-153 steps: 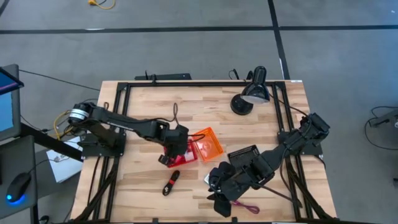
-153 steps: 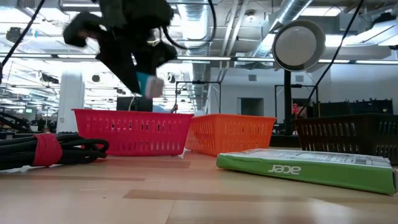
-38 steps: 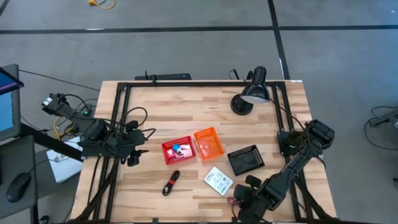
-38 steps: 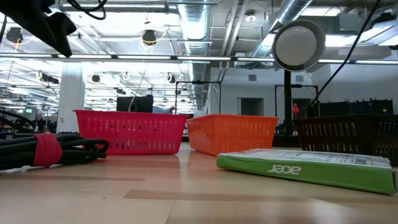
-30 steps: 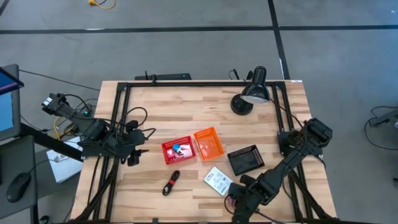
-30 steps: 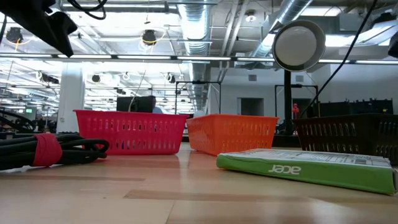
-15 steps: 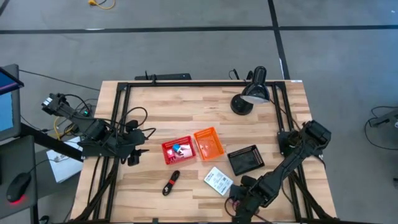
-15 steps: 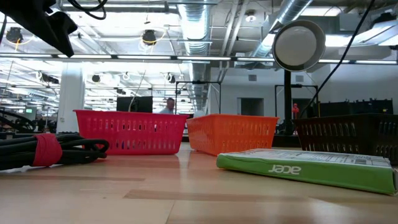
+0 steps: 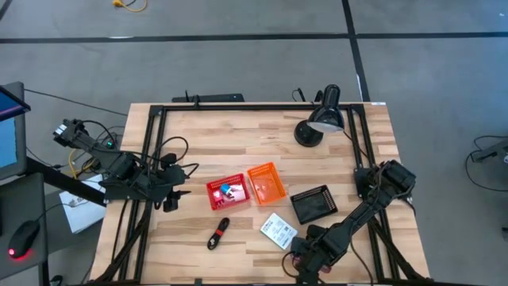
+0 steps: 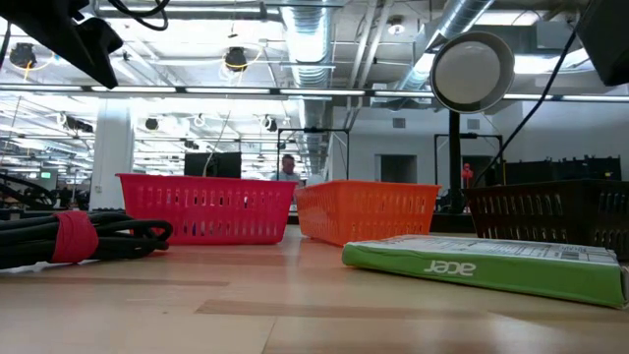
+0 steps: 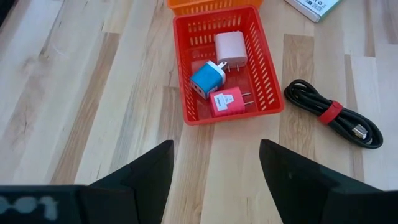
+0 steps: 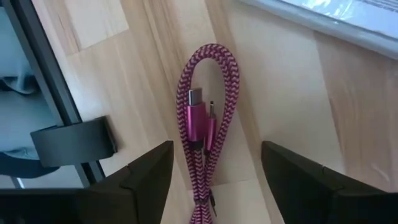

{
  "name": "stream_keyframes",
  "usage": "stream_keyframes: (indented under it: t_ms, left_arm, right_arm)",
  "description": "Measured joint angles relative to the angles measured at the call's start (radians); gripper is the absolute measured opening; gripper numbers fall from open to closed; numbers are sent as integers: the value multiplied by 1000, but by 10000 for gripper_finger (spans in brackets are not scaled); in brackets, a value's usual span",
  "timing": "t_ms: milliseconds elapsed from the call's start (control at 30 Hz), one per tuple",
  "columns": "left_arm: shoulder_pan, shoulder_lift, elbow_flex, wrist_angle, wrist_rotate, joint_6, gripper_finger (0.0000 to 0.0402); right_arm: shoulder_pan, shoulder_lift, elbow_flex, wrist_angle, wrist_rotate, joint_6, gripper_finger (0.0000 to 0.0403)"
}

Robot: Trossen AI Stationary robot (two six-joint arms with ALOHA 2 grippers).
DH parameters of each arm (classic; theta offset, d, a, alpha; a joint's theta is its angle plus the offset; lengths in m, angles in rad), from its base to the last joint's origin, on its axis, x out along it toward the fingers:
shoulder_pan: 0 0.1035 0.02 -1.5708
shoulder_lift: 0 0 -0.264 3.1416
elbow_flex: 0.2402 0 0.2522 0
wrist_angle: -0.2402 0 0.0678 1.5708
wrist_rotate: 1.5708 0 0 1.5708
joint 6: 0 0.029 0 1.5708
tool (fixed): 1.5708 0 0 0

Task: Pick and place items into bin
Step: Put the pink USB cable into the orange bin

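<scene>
Right gripper (image 9: 305,262) is sitting low at the near edge of the table (image 9: 198,135), jaws spread wide and holding nothing. Its wrist view is showing both fingers (image 12: 143,180) straddling the looped magenta braided cord (image 12: 202,118), which is lying flat on the wood with its USB plug end inside the loop; fingers are not touching it. White printed box (image 9: 279,230) is lying just beside that gripper, toward the table centre; in the low view it is showing as a green-edged box (image 10: 482,264) flat on the wood.

Left gripper (image 9: 169,199) is parked at the left side of the table, well apart from the bins, jaws open and empty. Its wrist camera is looking down on the red basket (image 11: 264,68), between its two fingers (image 11: 137,180).

Red basket is holding three plug-in charger cubes: pale pink cube (image 11: 231,48), blue cube (image 11: 207,79), bright pink cube (image 11: 227,102). Blue one is touching both pinks. Orange basket (image 9: 266,183) is sitting right against the red one, black basket (image 9: 311,203) near it on the right.

Black coiled cable with a red strap (image 11: 331,112) is lying on the wood just beside the red basket, outside it. Black desk lamp (image 9: 321,117) is standing at the far right of the table. A person (image 10: 287,167) is showing far back in the room.
</scene>
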Motion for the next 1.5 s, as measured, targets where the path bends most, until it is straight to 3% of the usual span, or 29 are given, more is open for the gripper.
stream_keyframes:
  t_ms: [167, 500, 700, 967, 1067, 1200, 1500]
  left_arm:
    - [0, 0, 0, 0, 0, 0, 229]
    - [0, 0, 0, -1, 1, 43, 229]
    - [0, 0, 0, -2, 0, 64, 229]
    - [0, 0, 1, -2, 0, 67, 229]
    - [0, 0, 1, -2, 0, 67, 229]
    - [0, 0, 1, -2, 4, 67, 229]
    - [0, 0, 1, -3, 21, 84, 229]
  right_arm:
    - [-7, 3, -2, -9, 13, 0, 186]
    - [-27, -8, 13, 38, 17, 11, 16]
    - [-57, -39, 100, 157, 114, -127, 36]
    - [-165, -39, 175, 105, 421, -241, 11]
    - [-236, -40, 177, 42, 569, -146, 20]
    - [-334, -40, 177, -61, 604, -123, 12]
    - [-453, -40, 206, -63, 612, -183, 16]
